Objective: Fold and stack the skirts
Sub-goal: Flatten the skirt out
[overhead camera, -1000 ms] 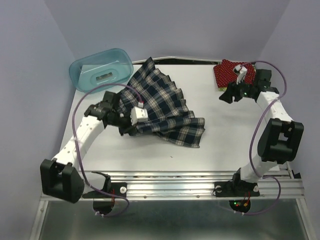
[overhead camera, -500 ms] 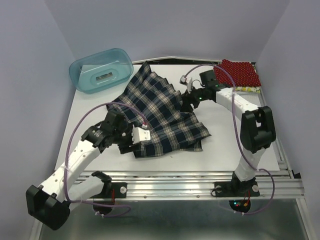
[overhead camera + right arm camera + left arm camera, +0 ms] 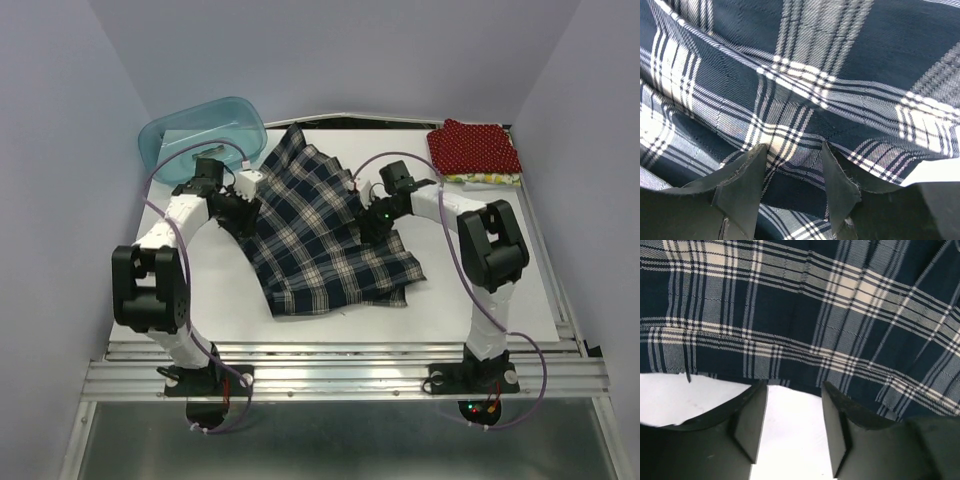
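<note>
The plaid skirt [image 3: 325, 235] lies spread across the middle of the white table, its lower part folded over. My left gripper [image 3: 245, 205] is at the skirt's left edge; in the left wrist view [image 3: 794, 407] its jaws are open over bare table, just short of the plaid hem [image 3: 805, 315]. My right gripper [image 3: 368, 222] is over the skirt's right side; in the right wrist view [image 3: 792, 167] its jaws are open with plaid cloth [image 3: 805, 70] beneath and between them. The red dotted skirt [image 3: 474, 146] lies folded at the far right, on top of a yellowish one [image 3: 492, 179].
A translucent teal tub [image 3: 201, 139] stands at the far left corner, just behind my left arm. Purple walls close in the table on three sides. The table's front edge [image 3: 340, 340] runs along the metal rail.
My left arm swung from the skirt's near left corner up to its far left edge and let go. My right gripper moved down onto the skirt's right side. The skirt lies flatter.
</note>
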{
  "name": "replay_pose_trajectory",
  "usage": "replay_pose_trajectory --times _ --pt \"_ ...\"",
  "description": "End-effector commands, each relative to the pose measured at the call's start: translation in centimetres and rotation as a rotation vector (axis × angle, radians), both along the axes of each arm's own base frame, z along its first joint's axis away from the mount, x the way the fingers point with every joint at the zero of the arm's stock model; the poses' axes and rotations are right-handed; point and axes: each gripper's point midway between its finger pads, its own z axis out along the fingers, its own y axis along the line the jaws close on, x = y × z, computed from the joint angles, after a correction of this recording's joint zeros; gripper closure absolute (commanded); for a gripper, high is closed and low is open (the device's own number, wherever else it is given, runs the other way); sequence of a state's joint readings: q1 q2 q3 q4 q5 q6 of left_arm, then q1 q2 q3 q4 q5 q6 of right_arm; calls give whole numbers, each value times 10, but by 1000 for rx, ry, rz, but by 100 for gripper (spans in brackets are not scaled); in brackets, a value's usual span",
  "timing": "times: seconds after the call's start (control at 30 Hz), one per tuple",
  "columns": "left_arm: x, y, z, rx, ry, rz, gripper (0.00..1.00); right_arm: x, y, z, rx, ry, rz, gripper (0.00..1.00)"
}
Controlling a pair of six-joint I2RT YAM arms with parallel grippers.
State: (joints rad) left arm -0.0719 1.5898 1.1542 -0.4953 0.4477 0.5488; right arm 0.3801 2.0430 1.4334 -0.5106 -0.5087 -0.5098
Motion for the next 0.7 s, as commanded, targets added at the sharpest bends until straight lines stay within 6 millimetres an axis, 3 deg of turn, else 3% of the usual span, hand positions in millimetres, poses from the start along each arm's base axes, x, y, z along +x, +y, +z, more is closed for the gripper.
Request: replay_pose_trajectory --times 0.0,0.03,0.07,0.17,0.2,0.27,0.37,0.43,0.5,0.57,0.63,0.67 --pt "26 -14 -1 -40 7 5 44 -64 -35 -21 -163 114 60 47" --pt "35 -23 -1 -46 -3 -6 44 -76 -30 -16 -160 114 85 48" --pt "38 -26 -19 -43 44 -5 45 -97 -34 -22 -170 165 105 49" --pt "50 -50 -31 -53 82 -33 46 -129 -26 -14 -147 205 164 49" --pt "47 -57 -51 -48 142 -43 47 -147 -24 -13 -121 254 186 49" --pt "49 -83 -65 -46 173 -98 47 -167 -12 4 -49 282 232 48" --pt "47 -124 -77 -39 194 -183 48 -177 5 38 83 301 256 44" --pt "49 -143 -73 -57 187 -227 48 -164 17 65 136 245 256 42" --pt "53 -152 -58 -104 158 -256 47 -144 20 93 171 162 222 41" --pt "61 -150 -28 -139 88 -269 45 -105 20 127 204 25 165 41" --pt "72 -128 -3 -167 40 -240 43 -70 8 153 236 -62 84 41" --pt "75 -122 22 -184 -20 -270 39 -33 -9 177 252 -171 15 37"
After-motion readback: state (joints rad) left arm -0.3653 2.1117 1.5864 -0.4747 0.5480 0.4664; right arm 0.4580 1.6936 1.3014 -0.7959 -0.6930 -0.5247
